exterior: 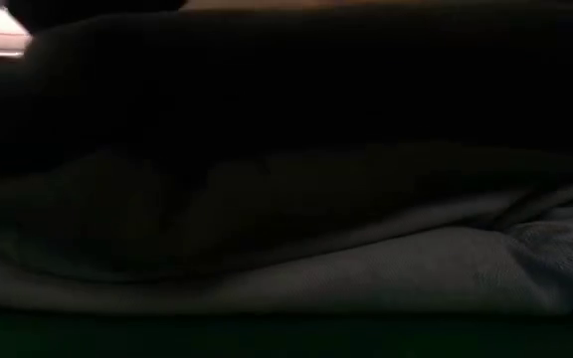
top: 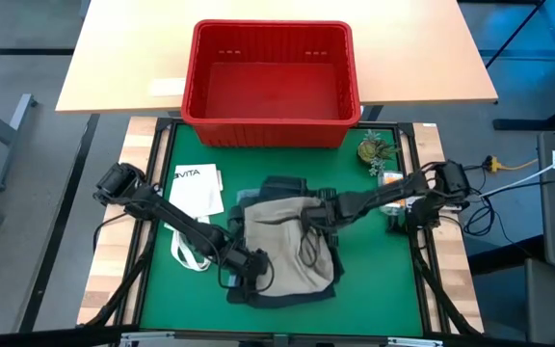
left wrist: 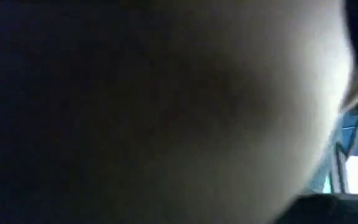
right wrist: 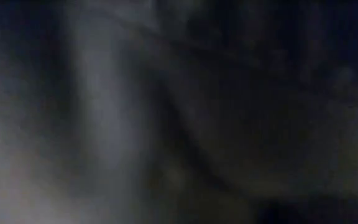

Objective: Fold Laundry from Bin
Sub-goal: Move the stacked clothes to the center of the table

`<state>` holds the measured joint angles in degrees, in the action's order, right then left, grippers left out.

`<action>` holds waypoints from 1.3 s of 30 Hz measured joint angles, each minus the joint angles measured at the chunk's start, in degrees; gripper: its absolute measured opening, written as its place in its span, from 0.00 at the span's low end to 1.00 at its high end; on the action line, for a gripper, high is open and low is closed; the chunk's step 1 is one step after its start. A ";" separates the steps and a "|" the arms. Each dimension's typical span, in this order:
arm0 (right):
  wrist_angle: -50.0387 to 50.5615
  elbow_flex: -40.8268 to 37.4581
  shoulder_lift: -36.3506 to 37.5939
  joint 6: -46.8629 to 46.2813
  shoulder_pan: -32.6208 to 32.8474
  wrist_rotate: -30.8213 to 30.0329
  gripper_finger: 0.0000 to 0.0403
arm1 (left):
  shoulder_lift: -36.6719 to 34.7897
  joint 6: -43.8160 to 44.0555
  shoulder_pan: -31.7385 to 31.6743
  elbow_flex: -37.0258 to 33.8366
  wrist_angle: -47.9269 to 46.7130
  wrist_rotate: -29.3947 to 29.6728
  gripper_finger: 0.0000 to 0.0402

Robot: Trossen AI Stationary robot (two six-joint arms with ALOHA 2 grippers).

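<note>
While the khaki garment (top: 282,241) lies on the mat below the empty bin (top: 273,82), both grippers, left (top: 249,268) and right (top: 308,220), press into it; whether either pinches cloth cannot be told. Each should probably lift together, keeping edges aligned.

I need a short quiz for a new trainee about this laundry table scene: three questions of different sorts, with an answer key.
1. True or false: the large red slotted plastic bin holds garments.
2. Which cloth lies on top of the pile on the green mat? A) light blue denim B) khaki-beige garment C) white towel
3. Fill in: the white tote bag with loop handles lies on the ____ arm's side of the pile.

Key:
1. False; the bin looks empty.
2. B; the khaki-beige garment lies on a darker piece. The left tool is at the pile's edge and the right tool is on top of the pile.
3. left
</note>
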<state>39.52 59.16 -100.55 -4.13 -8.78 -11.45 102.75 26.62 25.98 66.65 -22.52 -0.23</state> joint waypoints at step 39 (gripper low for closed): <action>20.54 -3.48 38.08 -25.60 10.67 5.88 0.39 | -17.09 6.26 1.13 0.15 -3.95 9.26 0.31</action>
<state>60.06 55.68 -62.48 -29.73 1.88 -5.57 85.66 32.87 27.11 66.81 -26.48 9.03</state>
